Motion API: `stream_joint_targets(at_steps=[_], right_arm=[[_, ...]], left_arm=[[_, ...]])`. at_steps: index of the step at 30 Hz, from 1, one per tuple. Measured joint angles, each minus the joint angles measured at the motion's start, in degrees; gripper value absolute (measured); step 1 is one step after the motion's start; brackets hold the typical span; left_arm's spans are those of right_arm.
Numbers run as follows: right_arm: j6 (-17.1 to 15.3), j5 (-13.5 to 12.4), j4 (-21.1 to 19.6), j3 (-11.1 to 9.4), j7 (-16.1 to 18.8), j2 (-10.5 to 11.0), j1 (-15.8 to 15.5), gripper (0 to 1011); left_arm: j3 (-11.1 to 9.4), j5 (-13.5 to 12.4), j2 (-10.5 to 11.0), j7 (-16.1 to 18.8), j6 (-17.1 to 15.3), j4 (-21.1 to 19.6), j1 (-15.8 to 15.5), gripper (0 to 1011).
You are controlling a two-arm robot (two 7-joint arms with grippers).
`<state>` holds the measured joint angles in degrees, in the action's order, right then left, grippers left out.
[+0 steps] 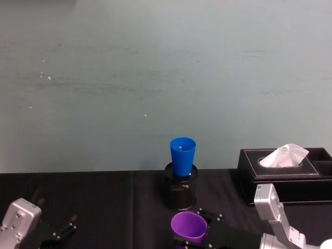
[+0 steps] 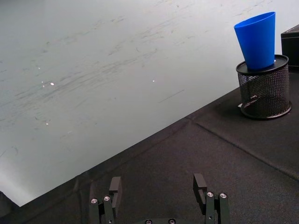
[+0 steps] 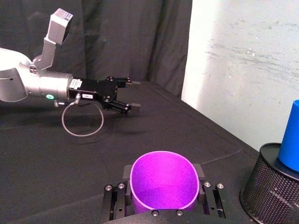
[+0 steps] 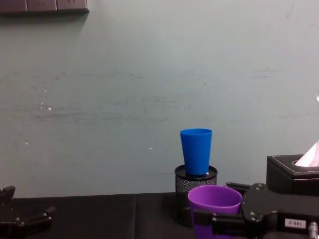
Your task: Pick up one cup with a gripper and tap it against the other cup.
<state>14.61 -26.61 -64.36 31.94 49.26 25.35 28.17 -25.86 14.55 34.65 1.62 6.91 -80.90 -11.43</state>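
Note:
My right gripper [image 3: 162,183] is shut on the purple cup [image 3: 163,179], with a black finger pressed on each side just below the rim. The cup is upright with its mouth open, near the table's front [image 1: 189,227]. A short way beyond it, the blue cup [image 1: 182,154] stands upright on an upturned black mesh pen holder [image 1: 181,193]. The two cups are apart [image 4: 196,150]. My left gripper [image 2: 159,184] rests low over the black cloth at the front left, open, with nothing between its fingers.
A black tissue box [image 1: 284,176] with a white tissue sits to the right of the pen holder. A pale wall rises just behind the table's far edge. Black cloth [image 2: 224,154] covers the table. A thin cable loop [image 3: 83,123] hangs under my left wrist.

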Motion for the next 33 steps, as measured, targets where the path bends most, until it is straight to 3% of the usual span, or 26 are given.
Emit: stream_joint_targets(at_steps=[14,33], right_arm=[[4.63,0.07,7.81,0.12,1.33,-3.02,0.93,754],[5.01,0.86,11.12,-0.37,1.86,-4.53,1.33,754]], left_arm=[[0.00,0.00,0.00,0.00,0.00,0.00,0.00,1000],[0.00,0.00,0.00,0.00,0.00,0.00,0.00,1000]])
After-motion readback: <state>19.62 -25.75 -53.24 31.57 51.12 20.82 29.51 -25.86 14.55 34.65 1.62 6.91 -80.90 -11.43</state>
